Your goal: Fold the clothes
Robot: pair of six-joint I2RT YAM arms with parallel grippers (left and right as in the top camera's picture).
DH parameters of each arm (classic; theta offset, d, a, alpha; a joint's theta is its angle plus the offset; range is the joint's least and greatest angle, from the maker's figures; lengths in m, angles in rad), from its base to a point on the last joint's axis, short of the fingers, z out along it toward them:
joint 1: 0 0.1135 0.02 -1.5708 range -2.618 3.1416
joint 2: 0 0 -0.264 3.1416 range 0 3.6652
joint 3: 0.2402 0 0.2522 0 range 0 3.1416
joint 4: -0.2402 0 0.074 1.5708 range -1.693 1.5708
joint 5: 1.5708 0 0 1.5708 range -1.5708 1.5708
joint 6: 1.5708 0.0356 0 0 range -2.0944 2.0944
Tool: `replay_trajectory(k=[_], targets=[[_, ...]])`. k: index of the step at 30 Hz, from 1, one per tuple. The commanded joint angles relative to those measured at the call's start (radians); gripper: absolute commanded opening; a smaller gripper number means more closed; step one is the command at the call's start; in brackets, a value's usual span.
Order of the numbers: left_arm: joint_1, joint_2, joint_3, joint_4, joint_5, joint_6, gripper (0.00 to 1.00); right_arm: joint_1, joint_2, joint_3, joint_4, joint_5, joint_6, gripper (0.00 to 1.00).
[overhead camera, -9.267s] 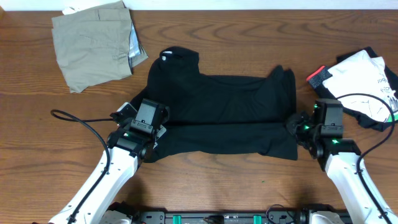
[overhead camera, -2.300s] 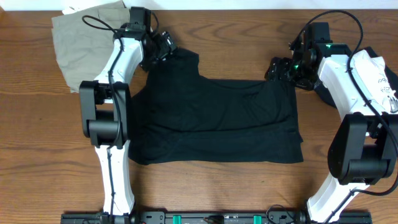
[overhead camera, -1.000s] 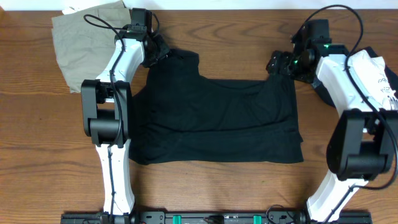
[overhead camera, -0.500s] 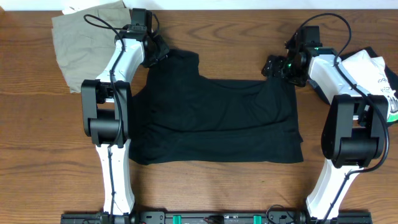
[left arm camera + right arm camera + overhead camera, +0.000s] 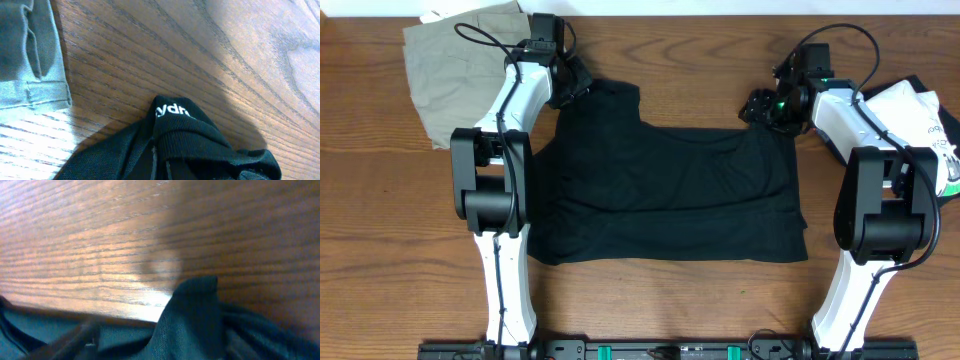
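The black T-shirt (image 5: 670,190) lies spread flat in the middle of the table, a sleeve at the far left. My left gripper (image 5: 578,85) is at that sleeve and is shut on the bunched black fabric; the left wrist view shows the sleeve and its white printed letters. My right gripper (image 5: 757,107) sits at the shirt's far right corner. In the right wrist view a flap of the T-shirt (image 5: 195,315) rises in front of the jaws. The fingers themselves are blurred and hidden there.
A folded khaki-olive piece (image 5: 460,55) lies at the far left corner, and its hem (image 5: 25,55) shows beside the left gripper. A white printed top (image 5: 920,110) lies at the far right, behind the right arm.
Several seconds ago both grippers were at the shirt's near side; now they are at its far corners. In the last second the right gripper has crept slightly left; the left has stayed still.
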Motion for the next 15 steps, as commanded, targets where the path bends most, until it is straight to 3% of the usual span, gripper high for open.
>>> replay_trajectory(k=[1, 5, 7, 8, 9, 10, 15], targets=[[-0.002, 0.016, 0.001, -0.002, -0.016, 0.026, 0.06, 0.012, 0.007, 0.005, 0.006, -0.011, 0.012, 0.52], [-0.002, 0.016, 0.001, -0.002, -0.016, 0.029, 0.06, 0.012, 0.007, 0.005, 0.012, -0.011, 0.019, 0.34], [-0.002, 0.016, 0.001, -0.002, -0.016, 0.029, 0.06, 0.012, 0.007, 0.005, 0.012, -0.010, 0.019, 0.31], [-0.002, 0.016, 0.001, -0.002, -0.016, 0.029, 0.06, 0.011, 0.007, 0.005, 0.012, -0.010, 0.019, 0.36], [-0.002, 0.016, 0.001, -0.002, -0.016, 0.029, 0.06, 0.011, 0.007, 0.005, 0.012, -0.007, 0.019, 0.50], [-0.002, 0.016, 0.001, -0.003, -0.016, 0.029, 0.06, 0.011, 0.007, 0.005, 0.011, 0.000, 0.019, 0.56], [-0.002, 0.016, 0.001, -0.005, -0.017, 0.029, 0.06, 0.011, 0.007, 0.005, -0.007, 0.063, 0.018, 0.63]])
